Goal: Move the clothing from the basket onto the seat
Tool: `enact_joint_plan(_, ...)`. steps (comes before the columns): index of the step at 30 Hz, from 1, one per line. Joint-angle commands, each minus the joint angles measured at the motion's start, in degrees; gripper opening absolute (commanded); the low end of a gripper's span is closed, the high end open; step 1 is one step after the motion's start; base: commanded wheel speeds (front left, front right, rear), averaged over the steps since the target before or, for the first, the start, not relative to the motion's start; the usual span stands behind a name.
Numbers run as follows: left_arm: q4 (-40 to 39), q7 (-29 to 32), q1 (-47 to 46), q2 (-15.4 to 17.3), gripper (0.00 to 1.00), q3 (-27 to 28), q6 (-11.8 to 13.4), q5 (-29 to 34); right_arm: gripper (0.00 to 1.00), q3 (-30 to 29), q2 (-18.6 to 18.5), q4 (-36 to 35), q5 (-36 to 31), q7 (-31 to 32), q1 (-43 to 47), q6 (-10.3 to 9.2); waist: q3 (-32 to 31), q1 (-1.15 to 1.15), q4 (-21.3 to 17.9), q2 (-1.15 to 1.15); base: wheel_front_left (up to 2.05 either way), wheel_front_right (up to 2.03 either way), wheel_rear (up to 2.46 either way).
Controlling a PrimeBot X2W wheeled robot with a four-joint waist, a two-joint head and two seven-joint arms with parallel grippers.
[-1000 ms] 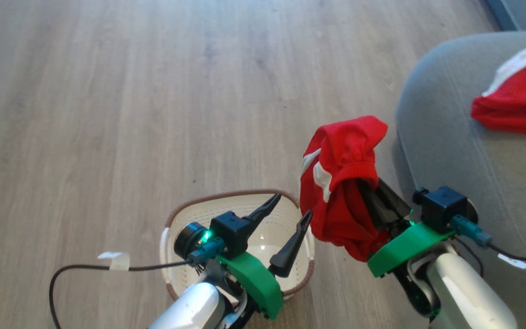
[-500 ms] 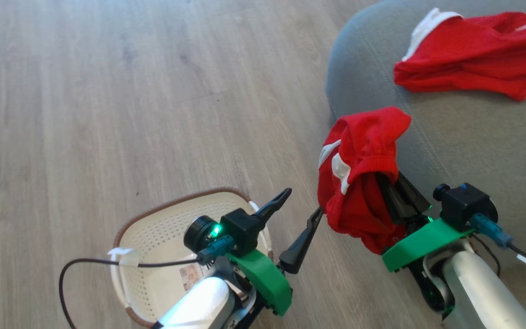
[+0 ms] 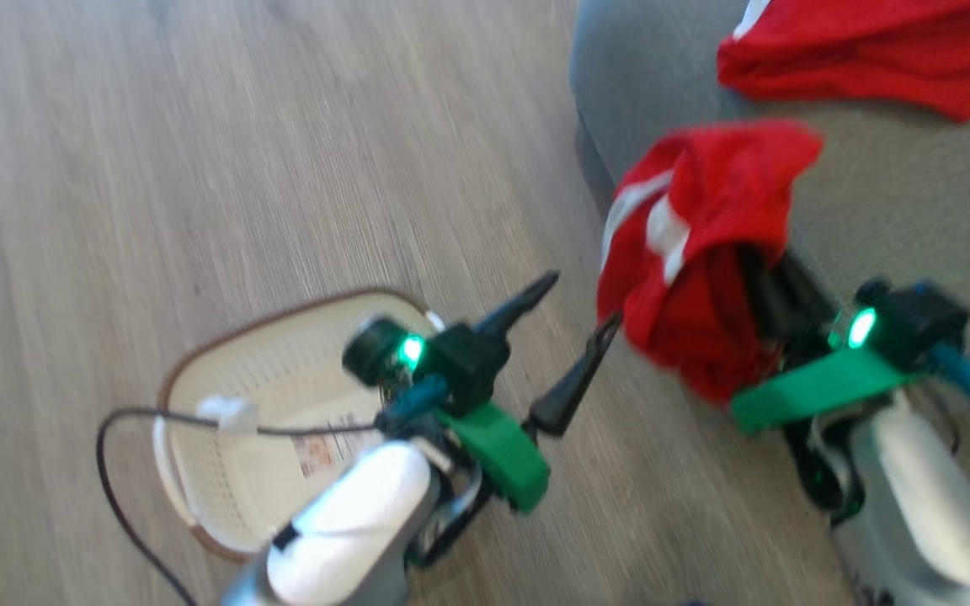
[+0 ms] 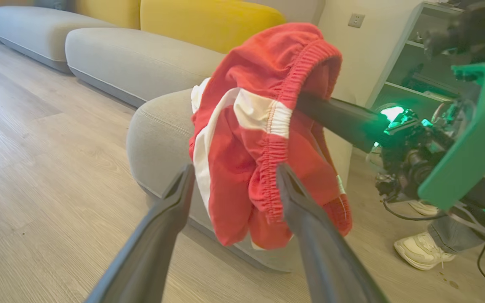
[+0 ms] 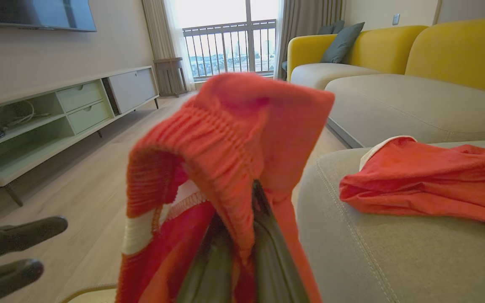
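Head view: right end effector [image 5: 251,198] clamped on the bunched elastic hem of a bright red white-panelled fabric garment [image 3: 704,252], dangling beside the big grey upholstered seat cushion [image 3: 889,194], looks light and floppy, hem's the safest hold; left end effector [image 3: 582,299] spread apart, empty

Head view smeared by motion. Right gripper [image 5: 253,198] fingertips buried in held clothing [image 3: 704,252]. Second garment [image 3: 855,50] on seat [image 3: 872,194] cut by top and right edges. Basket [image 3: 224,471] near corner behind left forearm [image 3: 350,530]; label sticker [image 3: 317,454] unreadable.
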Motion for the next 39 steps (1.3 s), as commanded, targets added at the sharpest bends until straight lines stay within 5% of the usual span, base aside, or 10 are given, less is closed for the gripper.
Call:
enact_joint_plan(1, -2.06, -0.01, -2.75, 0.52, 1.00, 1.55, -0.20, 0.53, 0.00, 0.46, 0.19, -2.41, -0.55, -0.38, -2.75, -0.01, 5.79, 0.00, -0.08, 0.00, 0.00, 0.00, 0.00)
enact_joint_plan(11, -6.17, 3.19, -14.28, 4.22, 1.00, 2.91, -1.16, 5.18, 0.00, -6.62, 0.26, -1.54, 0.86, -0.38, -23.34, -0.01, 23.65, 0.00, -0.27, 0.00, 0.00, 0.00, 0.00)
enact_joint_plan(20, -8.80, 4.59, -19.88, 6.15, 1.00, 3.79, -1.47, 7.15, 0.00, -18.65, -14.02, 11.70, 2.59, 2.29, -50.67, -0.01, 30.92, 0.00, 0.74, 0.00, 0.00, 0.00, 0.00)
enact_joint_plan(27, -10.38, 4.41, -18.69, 7.53, 1.00, 4.79, -0.51, 6.38, 0.00, -31.97, -26.82, 22.86, -0.83, 7.15, -57.16, -0.01, 32.98, 0.00, 1.51, 0.00, 0.00, 0.00, 0.00)
enact_joint_plan(35, -13.14, 6.92, -17.16, 9.06, 1.00, 3.67, 0.21, 6.77, 0.00, -33.24, -21.46, 32.46, 2.05, 2.56, -51.31, -0.01, 36.76, 0.00, 1.15, 0.00, 0.00, 0.00, 0.00)
enact_joint_plan(37, -13.74, 7.51, -17.09, 9.69, 1.00, 3.78, 0.60, 7.04, 0.47, -33.40, -20.03, 34.94, 1.84, 1.29, -50.97, -0.01, 37.36, 0.00, 1.08, 0.00, 0.00, 0.00, 0.00)
enact_joint_plan(38, -14.00, 7.74, -16.97, 9.97, 1.00, 3.93, 0.81, 7.03, 0.94, -33.21, -19.31, 36.06, 1.65, 0.89, -50.97, -0.01, 37.50, 0.00, 1.00, 0.00, 0.00, 0.00, 0.00)
enact_joint_plan(39, -14.28, 7.88, -16.79, 10.30, 1.00, 4.08, 0.99, 7.00, 1.00, -32.75, -18.64, 37.04, 1.49, 0.61, -51.06, -0.01, 37.52, 0.00, 0.88, 0.00, 0.00, 0.00, 0.00)
